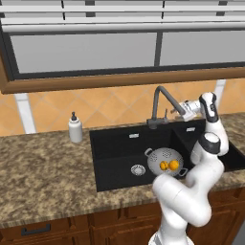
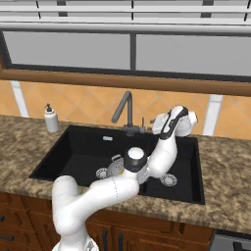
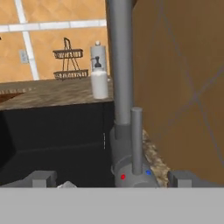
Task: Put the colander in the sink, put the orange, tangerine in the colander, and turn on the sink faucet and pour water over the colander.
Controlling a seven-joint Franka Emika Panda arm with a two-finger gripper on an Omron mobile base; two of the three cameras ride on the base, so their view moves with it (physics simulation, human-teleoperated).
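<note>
Sitting in the left basin of the black sink [image 1: 115, 143], the grey colander [image 1: 165, 161] holds two orange fruits [image 1: 168, 165], which look too alike to tell which is the orange and which the tangerine. The sink faucet [image 1: 160, 103] stands behind the sink, at the middle. The gripper [image 3: 111, 178] is right by the faucet's base, close to the small lever [image 3: 136, 140]. Its fingers are spread wide, one on each side, and hold nothing. A white soap bottle [image 1: 75, 128] stands left of the sink on the counter [image 1: 43, 177].
</note>
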